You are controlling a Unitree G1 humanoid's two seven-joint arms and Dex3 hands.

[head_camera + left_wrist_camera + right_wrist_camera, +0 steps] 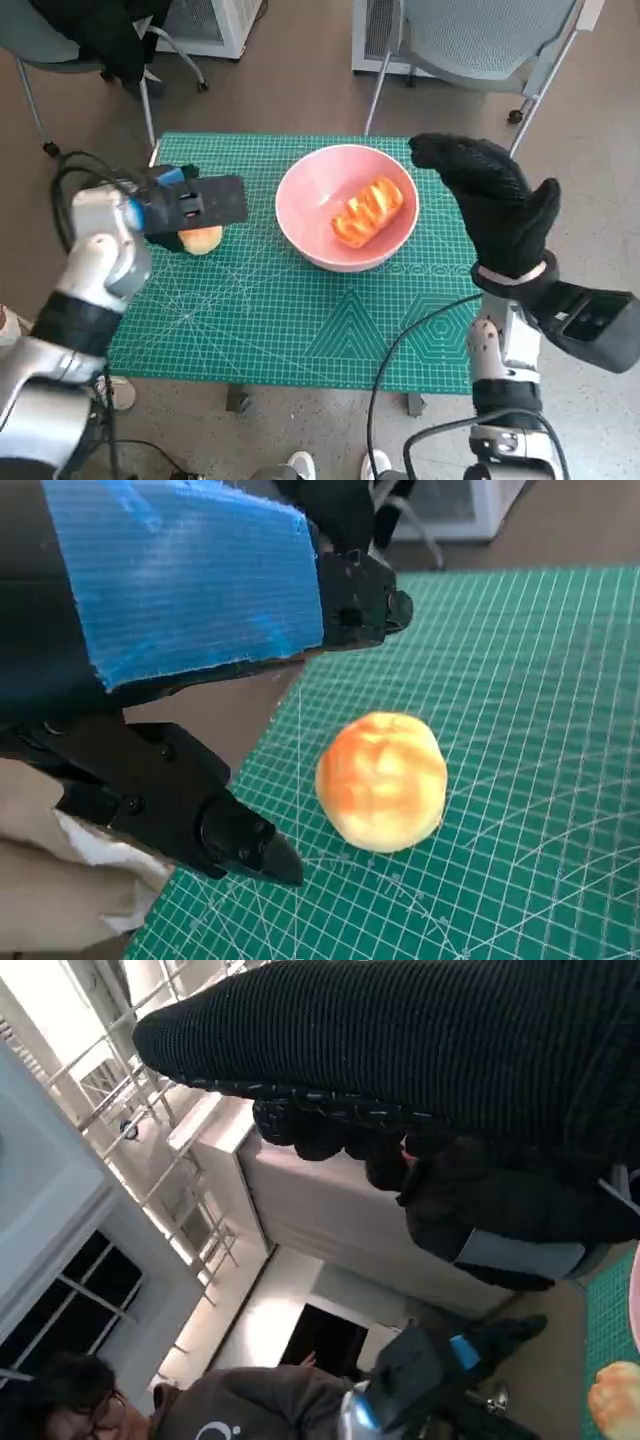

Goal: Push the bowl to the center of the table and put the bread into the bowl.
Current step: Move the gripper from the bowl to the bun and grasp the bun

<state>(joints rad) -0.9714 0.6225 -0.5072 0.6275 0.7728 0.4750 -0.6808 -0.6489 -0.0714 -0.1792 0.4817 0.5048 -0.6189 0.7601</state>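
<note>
At the left edge of the green gridded cutting mat [300,330] that covers the small table, the left hand [190,205], black with blue tape over its back, hovers with its fingers [235,835] spread apart and grasping nothing. Directly beneath and beside it lies a small round yellow-orange bun [202,240]; the left wrist view shows this bun [382,780] resting on the mat, clear of the fingertips and not touched. A black cable [75,170] loops beside the left forearm. Near the middle of the mat stands the pink round bowl [315,185], upright, and inside it lies the orange twisted bread roll [368,212], resting toward the right side of the bowl's floor. To the right of the bowl, the right hand [495,205] in its black knitted glove is raised above the mat's right edge, fingers extended and released, holding nothing; it is apart from the bowl's rim. Grey office chairs [480,40] stand on the brown floor beyond the table's far side. In the right wrist view a person in a dark top [250,1405] is seen past the glove [400,1040].
</note>
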